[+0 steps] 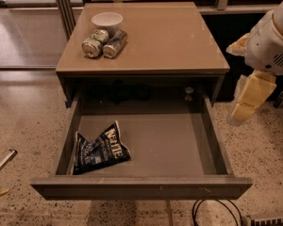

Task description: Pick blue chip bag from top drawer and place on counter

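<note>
The blue chip bag lies crumpled in the front left corner of the open top drawer, its white lettering facing up. The drawer is pulled fully out below the tan counter. My gripper hangs at the right, outside the drawer's right wall and above the floor, far from the bag. It holds nothing that I can see. The white arm housing sits above it.
Two silver-green cans lie on their sides at the counter's left, next to a white bowl. A black cable loops on the speckled floor at the front right. A metal rod lies at the left.
</note>
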You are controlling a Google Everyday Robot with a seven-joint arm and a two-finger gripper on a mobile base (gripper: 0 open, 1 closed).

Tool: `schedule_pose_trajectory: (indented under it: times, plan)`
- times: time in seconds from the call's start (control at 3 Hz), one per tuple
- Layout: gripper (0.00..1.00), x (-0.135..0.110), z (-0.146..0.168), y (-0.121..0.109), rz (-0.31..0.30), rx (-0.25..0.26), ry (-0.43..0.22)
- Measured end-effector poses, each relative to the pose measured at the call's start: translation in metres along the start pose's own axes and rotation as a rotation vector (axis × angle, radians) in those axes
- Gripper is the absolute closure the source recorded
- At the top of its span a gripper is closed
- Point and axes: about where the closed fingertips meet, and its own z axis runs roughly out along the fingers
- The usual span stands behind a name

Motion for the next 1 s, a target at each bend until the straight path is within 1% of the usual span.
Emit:
schedule_pose_trajectory:
  times: [0.33,0.67,1.0]
  plan:
    - [0.0,-0.011,0.046,-0.001,-0.008,-0.046,-0.086]
    - [0.0,-0.026,0.087,0.006,-0.024,-0.081,-0.197]
    - [0.0,-0.041,0.127,0.024,-0.066,-0.113,-0.336]
